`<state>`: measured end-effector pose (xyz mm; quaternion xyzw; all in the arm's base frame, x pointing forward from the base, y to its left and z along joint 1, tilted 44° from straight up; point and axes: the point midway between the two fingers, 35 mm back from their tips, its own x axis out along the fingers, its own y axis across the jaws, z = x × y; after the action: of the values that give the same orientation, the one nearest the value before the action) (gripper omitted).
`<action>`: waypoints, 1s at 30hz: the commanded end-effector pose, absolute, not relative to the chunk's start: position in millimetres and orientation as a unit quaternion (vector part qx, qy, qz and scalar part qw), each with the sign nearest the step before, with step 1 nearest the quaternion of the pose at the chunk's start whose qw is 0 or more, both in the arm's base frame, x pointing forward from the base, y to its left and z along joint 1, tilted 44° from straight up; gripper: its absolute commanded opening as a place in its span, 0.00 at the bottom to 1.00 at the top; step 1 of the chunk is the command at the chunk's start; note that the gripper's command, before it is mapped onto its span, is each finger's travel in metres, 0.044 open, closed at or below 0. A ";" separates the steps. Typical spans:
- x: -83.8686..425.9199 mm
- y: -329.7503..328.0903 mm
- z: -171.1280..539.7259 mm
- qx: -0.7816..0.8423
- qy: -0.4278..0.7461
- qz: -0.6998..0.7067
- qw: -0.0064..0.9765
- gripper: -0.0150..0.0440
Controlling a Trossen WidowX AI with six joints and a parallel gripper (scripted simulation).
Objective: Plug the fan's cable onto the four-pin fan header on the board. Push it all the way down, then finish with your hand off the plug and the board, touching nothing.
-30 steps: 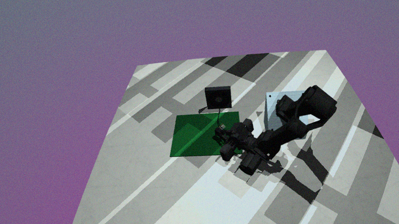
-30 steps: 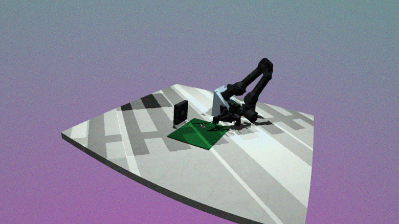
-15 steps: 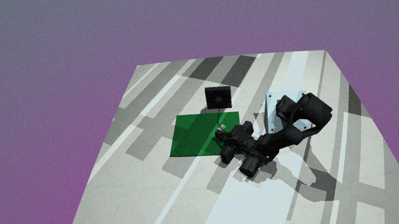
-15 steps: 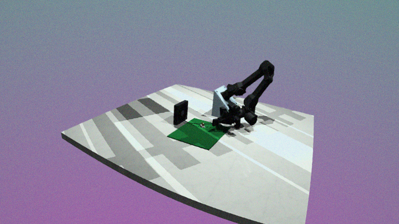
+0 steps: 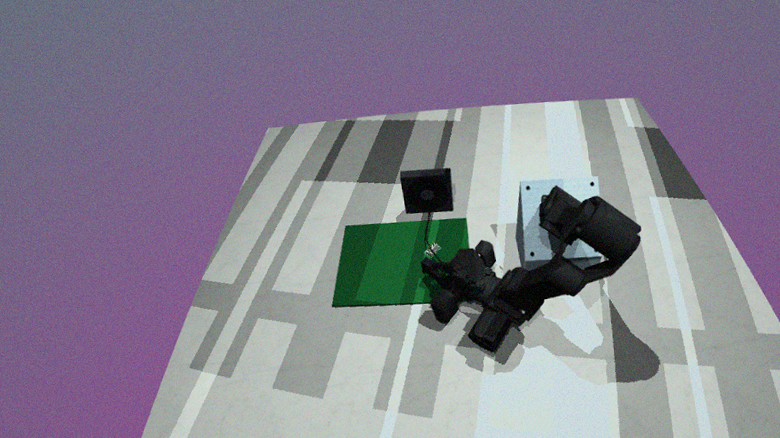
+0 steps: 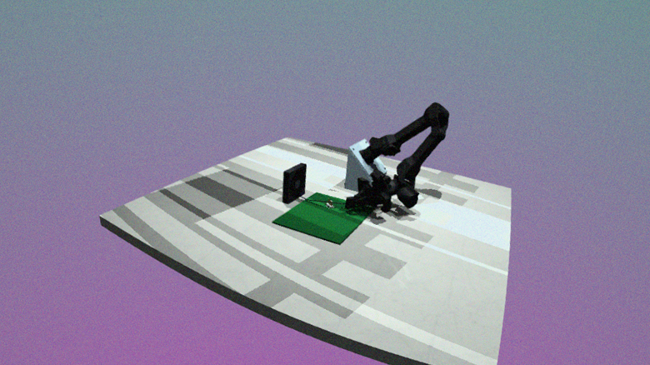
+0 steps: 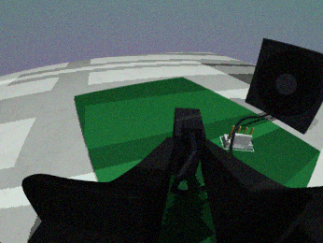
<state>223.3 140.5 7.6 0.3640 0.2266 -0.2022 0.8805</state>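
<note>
The green board [image 5: 372, 264] [image 6: 316, 223] [image 7: 126, 117] lies flat on the table. Its white fan header [image 5: 430, 253] [image 6: 327, 204] [image 7: 243, 140] shows bare golden pins in the wrist view. My gripper [image 5: 428, 266] [image 6: 350, 202] [image 7: 187, 144] is shut on the dark plug [image 7: 188, 117], which shows at the fingertips. In the wrist view the plug is left of the header and apart from it. The dark cable [image 5: 425, 229] [image 7: 237, 123] runs from the fan past the header, across its left part in the wrist view. The plug's openings are hidden.
The black fan [image 5: 426, 191] [image 6: 294, 183] [image 7: 286, 84] stands upright behind the board. The pale blue arm mount [image 5: 533, 222] [image 6: 355, 170] stands to the board's right in the top view. No loose cable loops show below the fingers in the wrist view.
</note>
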 end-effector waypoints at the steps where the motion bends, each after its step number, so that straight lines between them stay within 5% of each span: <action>1: 223.6 143.1 5.6 0.366 0.224 -0.203 0.880 0.25; 30: 222.0 150.6 -2.7 0.364 0.227 -0.202 0.880 0.25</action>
<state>222.1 150.8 -2.7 0.3650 0.2262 -0.2026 0.8801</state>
